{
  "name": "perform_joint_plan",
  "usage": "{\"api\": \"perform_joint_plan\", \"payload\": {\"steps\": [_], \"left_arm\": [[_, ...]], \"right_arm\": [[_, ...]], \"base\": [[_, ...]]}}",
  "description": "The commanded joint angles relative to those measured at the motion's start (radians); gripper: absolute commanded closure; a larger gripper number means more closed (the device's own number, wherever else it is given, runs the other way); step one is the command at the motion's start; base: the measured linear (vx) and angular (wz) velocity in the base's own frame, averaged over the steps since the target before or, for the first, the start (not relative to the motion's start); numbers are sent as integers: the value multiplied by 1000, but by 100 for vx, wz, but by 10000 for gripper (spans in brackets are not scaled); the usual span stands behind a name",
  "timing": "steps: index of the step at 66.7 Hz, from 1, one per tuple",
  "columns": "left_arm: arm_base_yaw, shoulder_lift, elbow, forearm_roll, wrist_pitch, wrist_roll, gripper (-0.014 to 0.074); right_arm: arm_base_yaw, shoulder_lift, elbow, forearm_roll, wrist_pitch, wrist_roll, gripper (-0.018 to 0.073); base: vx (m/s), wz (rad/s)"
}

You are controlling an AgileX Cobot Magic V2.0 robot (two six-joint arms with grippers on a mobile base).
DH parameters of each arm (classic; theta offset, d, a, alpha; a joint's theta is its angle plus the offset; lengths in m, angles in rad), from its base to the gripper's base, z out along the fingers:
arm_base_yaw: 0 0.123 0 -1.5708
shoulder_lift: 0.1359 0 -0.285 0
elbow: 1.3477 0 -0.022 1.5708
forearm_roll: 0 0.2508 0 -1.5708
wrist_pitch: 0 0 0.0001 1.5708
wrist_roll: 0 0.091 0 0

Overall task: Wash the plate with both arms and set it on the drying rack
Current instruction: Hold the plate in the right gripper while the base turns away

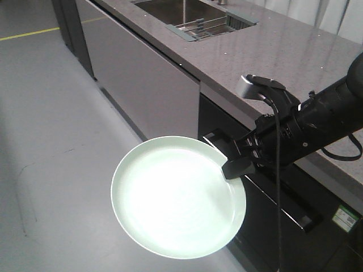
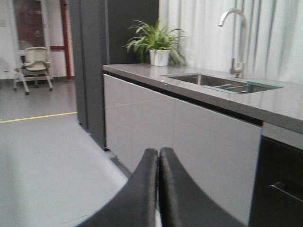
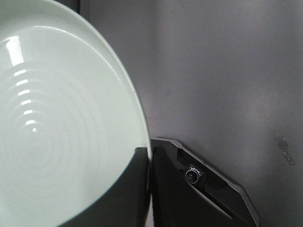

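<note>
The right arm (image 1: 317,116) reaches out slanting steeply down from over the counter (image 1: 272,51) and past its front edge. A grey camera module (image 1: 249,86) sits on top of the arm and a black cable (image 1: 278,187) drops down in front of it. The right pincer (image 1: 231,163) is clamped on the rim of the plate (image 1: 176,198), which spreads from the fingertips away from the arm. The plate hangs in the air over the grey floor (image 1: 51,141), its hollow face turned up toward the front camera. The drying rack (image 1: 204,25) lies across the sink (image 1: 170,11), well apart from this pincer and farther along the counter behind it. The right wrist view shows the grip closely: one dark finger lies over the plate's glossy inner face, the rim runs between the two fingers, and the other finger sits just outside the rim, beside it. The left pincer (image 2: 158,189) shows only in the left wrist view. Its two black fingers are pressed together with nothing between them, and it points toward pale cabinet fronts (image 2: 189,137). Beyond it that view alone takes in a tall faucet (image 2: 236,33), a potted plant (image 2: 158,42) on the counter's far end, and a chair (image 2: 35,64) across the room.
</note>
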Motion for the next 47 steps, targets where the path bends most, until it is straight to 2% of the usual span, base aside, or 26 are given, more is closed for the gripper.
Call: {"api": "perform_joint_plan", "payload": {"steps": [1,47], "left_arm": [[-4,-13,-28,-10,-74,-2,603],[-4,-13,-28,-10,-74,-2,603]], "right_arm": [[-2,-40,-25,42,-13,-12,568],[-2,-40,-25,42,-13,-12,568]], "base": [[-11,41],[-8,41]]}}
